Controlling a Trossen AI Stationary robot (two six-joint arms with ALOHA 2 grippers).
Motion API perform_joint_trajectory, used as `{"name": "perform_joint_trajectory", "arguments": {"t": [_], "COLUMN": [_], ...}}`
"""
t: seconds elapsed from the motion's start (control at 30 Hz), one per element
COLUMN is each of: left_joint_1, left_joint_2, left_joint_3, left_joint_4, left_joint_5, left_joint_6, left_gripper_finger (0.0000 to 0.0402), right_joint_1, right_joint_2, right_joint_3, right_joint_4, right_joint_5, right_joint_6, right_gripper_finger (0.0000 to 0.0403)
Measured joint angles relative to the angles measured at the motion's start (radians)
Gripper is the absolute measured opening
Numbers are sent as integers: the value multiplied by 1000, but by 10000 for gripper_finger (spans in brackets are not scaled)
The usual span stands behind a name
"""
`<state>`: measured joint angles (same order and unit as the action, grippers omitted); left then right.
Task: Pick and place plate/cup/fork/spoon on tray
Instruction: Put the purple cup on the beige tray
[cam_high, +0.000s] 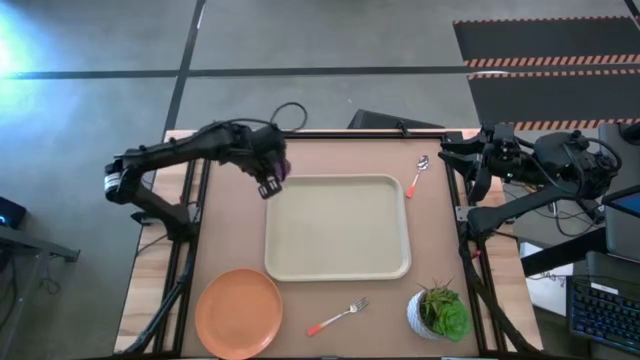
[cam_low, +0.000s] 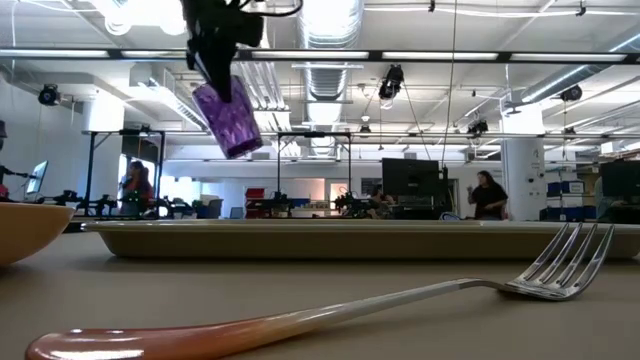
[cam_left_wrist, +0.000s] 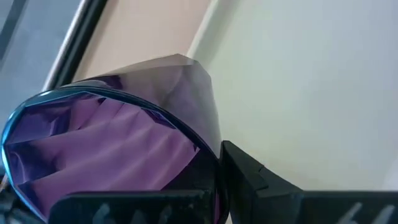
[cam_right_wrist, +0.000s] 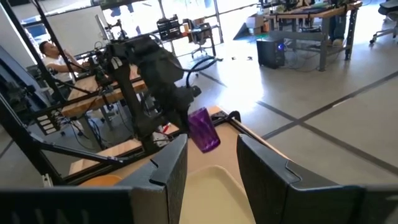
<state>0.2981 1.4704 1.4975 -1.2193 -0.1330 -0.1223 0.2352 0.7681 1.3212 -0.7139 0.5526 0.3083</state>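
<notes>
**Purple cup held aloft at the tray's far-left corner**

From above, the left gripper (cam_high: 272, 172) sits over the far-left corner of the tray (cam_high: 338, 262), with only a sliver of the cup (cam_high: 281, 170) showing purple beneath the dark fingers. The low view gives what the overhead cannot: the cup (cam_low: 229, 116) hangs clear in the air, well above the tray rim (cam_low: 330, 238), tilted off upright, clamped at its upper end by the left gripper (cam_low: 215, 40). The left wrist view fills with the cup's faceted wall and open mouth (cam_left_wrist: 112, 143), a dark finger (cam_left_wrist: 261, 180) pressed against its side, cream tray surface (cam_left_wrist: 311, 81) beyond it. The right wrist view catches the same grasp from across the table, the cup (cam_right_wrist: 203, 129) slanting below the left arm's wrist.

The right gripper (cam_high: 452, 160) waits at the table's far-right edge; its own view shows the two fingers (cam_right_wrist: 171, 168) spread apart with nothing between them.

The overhead view places the remaining items. The plate (cam_high: 238, 312) lies at the near-left corner of the table, apart from the tray. The fork (cam_high: 338, 317) lies just in front of the tray's near edge, and looms across the low view (cam_low: 300, 315). The spoon (cam_high: 417, 176) rests beside the tray's far-right corner. A potted plant (cam_high: 438, 312) stands at the near right.
</notes>
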Motion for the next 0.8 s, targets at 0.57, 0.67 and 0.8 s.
{"name": "perform_joint_trajectory", "arguments": {"t": [0.57, 0.67, 0.8], "left_joint_1": [-63, -92, -122], "left_joint_2": [300, 334, 408], "left_joint_3": [40, 91, 206], "left_joint_4": [5, 16, 17], "left_joint_5": [51, 52, 52], "left_joint_6": [30, 32, 58], "left_gripper_finger": [0, 0, 0], "right_joint_1": [0, 0, 0], "right_joint_2": [-1, -1, -1], "right_joint_3": [0, 0, 0], "right_joint_4": [-2, -14, -13], "right_joint_5": [-2, -2, -2], "right_joint_6": [31, 30, 22], "right_gripper_finger": [130, 130, 130]}}
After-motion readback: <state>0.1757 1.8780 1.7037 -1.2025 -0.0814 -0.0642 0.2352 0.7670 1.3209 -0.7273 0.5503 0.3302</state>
